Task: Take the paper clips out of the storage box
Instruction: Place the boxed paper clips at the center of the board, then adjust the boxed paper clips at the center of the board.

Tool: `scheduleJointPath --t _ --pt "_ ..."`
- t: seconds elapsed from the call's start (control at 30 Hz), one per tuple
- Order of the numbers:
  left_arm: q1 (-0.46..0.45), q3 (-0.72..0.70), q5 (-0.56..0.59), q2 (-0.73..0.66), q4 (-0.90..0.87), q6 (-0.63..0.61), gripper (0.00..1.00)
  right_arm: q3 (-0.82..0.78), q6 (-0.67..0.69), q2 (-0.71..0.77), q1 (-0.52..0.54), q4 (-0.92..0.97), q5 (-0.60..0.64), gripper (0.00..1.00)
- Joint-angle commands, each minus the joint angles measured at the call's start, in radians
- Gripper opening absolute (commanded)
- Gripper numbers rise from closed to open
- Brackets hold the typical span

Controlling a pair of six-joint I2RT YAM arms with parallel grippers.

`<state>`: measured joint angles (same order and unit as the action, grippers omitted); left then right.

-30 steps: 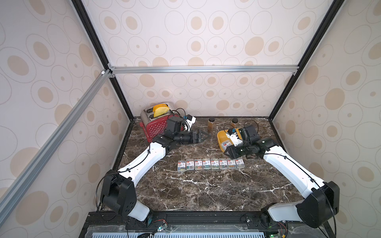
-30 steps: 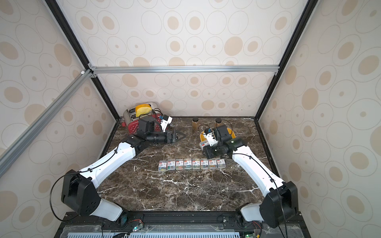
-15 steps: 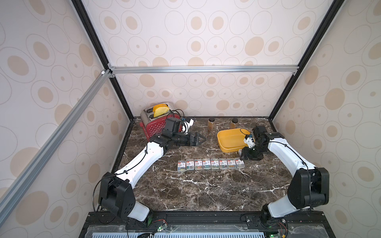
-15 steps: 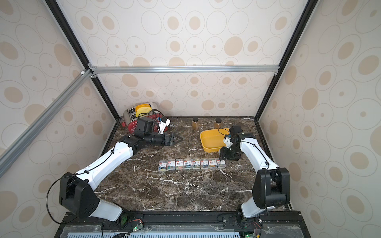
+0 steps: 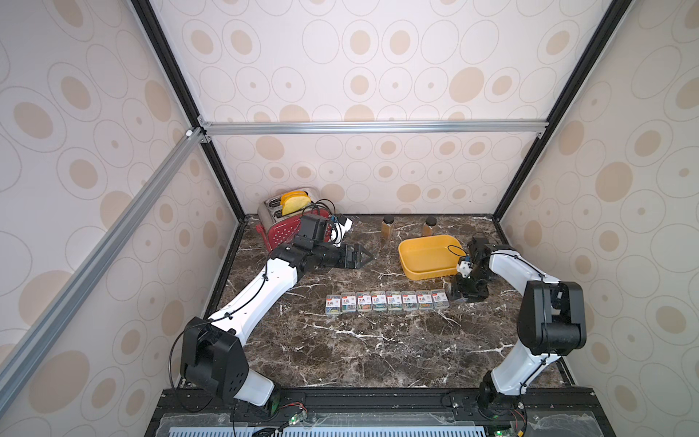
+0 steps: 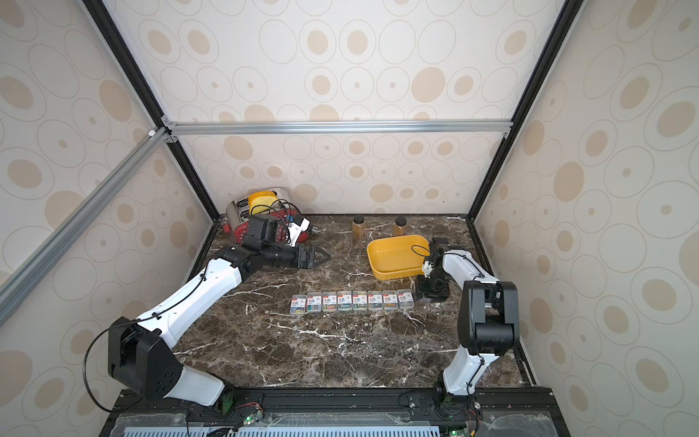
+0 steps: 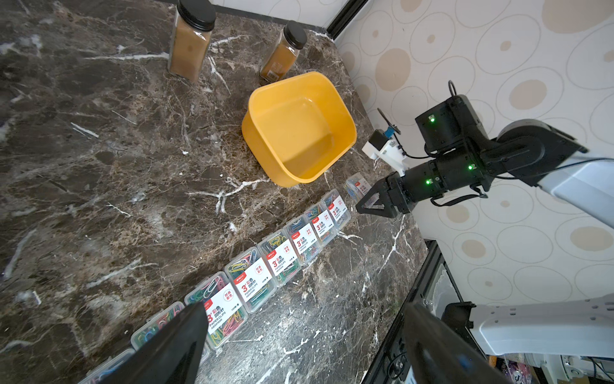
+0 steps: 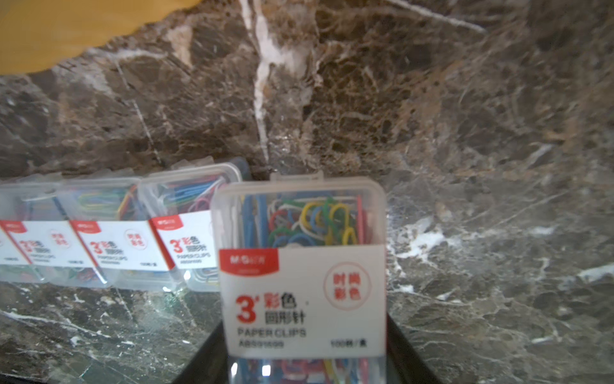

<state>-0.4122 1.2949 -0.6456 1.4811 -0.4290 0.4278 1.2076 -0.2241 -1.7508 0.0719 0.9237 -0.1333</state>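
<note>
The yellow storage box stands at the back right with nothing showing inside. Several clear cases of paper clips lie in a row in front of it. My right gripper is shut on one more clip case, low at the row's right end. I cannot tell whether that case touches the table. My left gripper hangs open and holds nothing, left of the box.
Two brown black-capped bottles stand behind the box. A red dotted toaster sits in the back left corner behind my left wrist. The right wall is close to my right arm.
My right gripper has carried the clip case from over the yellow box down to the right end of the row. The left arm has hardly moved.
</note>
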Motion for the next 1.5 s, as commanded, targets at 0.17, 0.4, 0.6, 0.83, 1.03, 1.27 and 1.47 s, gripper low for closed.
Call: scheduleJointPath --t 0.17,0.4,0.6,0.83,1.03,1.27,1.47 --pt "0.017 0.036 0.000 0.004 -0.036 -0.055 0.95 0.014 0.022 -0.059 -0.021 -0.013 0.043 0.21" --pt "0.019 0.036 -0.005 0.013 -0.030 -0.054 0.96 0.004 0.020 -0.087 -0.025 -0.037 0.044 0.33" --pt "0.018 0.038 -0.009 0.019 -0.024 -0.049 0.96 -0.002 0.016 -0.076 -0.029 -0.041 0.042 0.54" --pt "0.018 0.039 -0.015 0.025 -0.011 -0.038 0.96 0.003 0.012 -0.061 -0.033 -0.042 0.031 0.67" --pt "0.019 0.039 -0.021 0.025 -0.004 -0.031 0.98 0.005 0.008 -0.035 -0.034 -0.036 0.023 0.70" --pt "0.019 0.045 -0.028 0.029 0.000 -0.028 0.99 0.021 -0.020 0.062 -0.055 -0.023 0.018 0.64" --pt "0.019 0.050 -0.032 0.027 -0.002 -0.028 0.99 0.053 -0.059 0.041 -0.092 -0.013 0.092 0.58"
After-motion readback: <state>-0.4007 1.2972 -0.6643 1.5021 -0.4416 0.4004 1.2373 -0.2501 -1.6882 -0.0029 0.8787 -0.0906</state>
